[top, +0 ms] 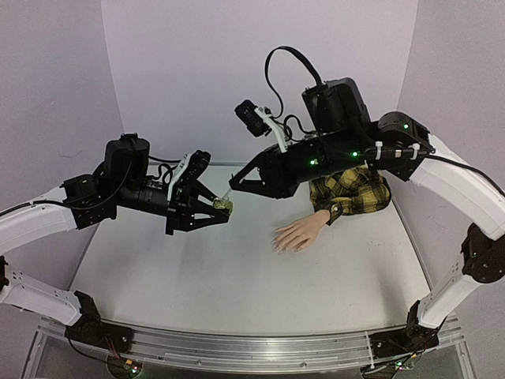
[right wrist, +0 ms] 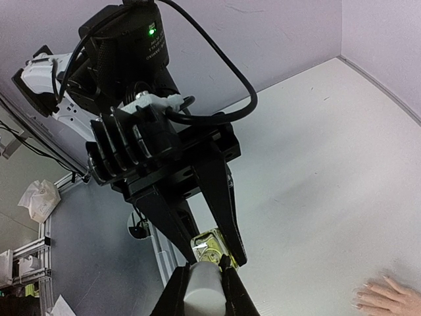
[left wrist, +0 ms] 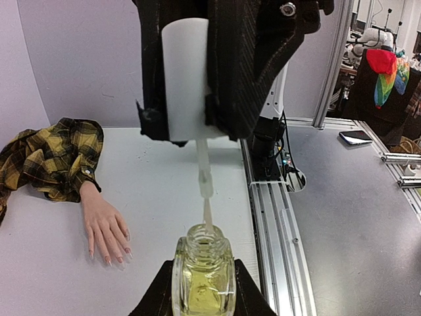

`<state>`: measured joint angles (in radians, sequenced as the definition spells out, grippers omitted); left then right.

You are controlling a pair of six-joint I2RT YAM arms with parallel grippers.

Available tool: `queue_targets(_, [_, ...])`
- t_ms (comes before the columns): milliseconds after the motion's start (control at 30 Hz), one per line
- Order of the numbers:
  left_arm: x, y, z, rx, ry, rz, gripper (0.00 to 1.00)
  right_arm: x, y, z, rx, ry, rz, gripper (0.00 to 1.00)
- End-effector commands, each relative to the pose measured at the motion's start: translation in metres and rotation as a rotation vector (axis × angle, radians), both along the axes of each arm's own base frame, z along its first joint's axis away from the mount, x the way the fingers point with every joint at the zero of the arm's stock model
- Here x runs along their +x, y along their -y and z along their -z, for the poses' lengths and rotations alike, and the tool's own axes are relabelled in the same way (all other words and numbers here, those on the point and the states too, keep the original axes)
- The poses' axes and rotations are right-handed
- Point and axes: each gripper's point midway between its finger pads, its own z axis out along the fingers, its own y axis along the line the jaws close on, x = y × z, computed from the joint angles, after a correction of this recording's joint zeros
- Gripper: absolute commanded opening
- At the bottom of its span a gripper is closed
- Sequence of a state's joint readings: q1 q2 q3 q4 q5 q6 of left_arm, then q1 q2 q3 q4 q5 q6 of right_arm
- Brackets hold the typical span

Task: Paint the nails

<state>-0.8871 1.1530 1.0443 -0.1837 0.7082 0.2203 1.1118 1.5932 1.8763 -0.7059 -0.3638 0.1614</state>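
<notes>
A skin-coloured mannequin hand (top: 298, 234) with a yellow-and-black plaid sleeve (top: 351, 190) lies flat on the white table, fingers toward the front left. Its nails (left wrist: 117, 259) look pinkish in the left wrist view. My left gripper (top: 219, 207) is shut on a small open bottle of yellowish polish (left wrist: 203, 276), held in the air. My right gripper (top: 233, 188) is shut on the white cap (right wrist: 202, 293), whose brush (left wrist: 207, 217) dips into the bottle's neck. Both grippers are left of the hand and above the table.
The white table (top: 237, 276) has purple walls at the back and sides. An aluminium rail (top: 252, 347) runs along the near edge. The hand's fingertips also show at the bottom right of the right wrist view (right wrist: 388, 297).
</notes>
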Motion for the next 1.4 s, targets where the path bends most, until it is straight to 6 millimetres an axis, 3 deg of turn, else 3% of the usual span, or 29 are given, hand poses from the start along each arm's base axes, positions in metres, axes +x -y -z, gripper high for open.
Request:
queue_targets(0, [0.000,0.000,-0.016,-0.042,0.047,0.004,0.00,-0.005,-0.002,-0.009,0.025,0.000,-0.012,0.00])
queue_targets(800, [0.000,0.001,-0.016,-0.044,0.047,0.009,0.00,-0.002,-0.001,0.006,-0.018,-0.015,0.008,0.00])
queue_targets(1367, [0.000,0.002,-0.016,-0.041,0.041,0.010,0.00,-0.004,-0.010,0.005,-0.020,-0.025,-0.020,0.00])
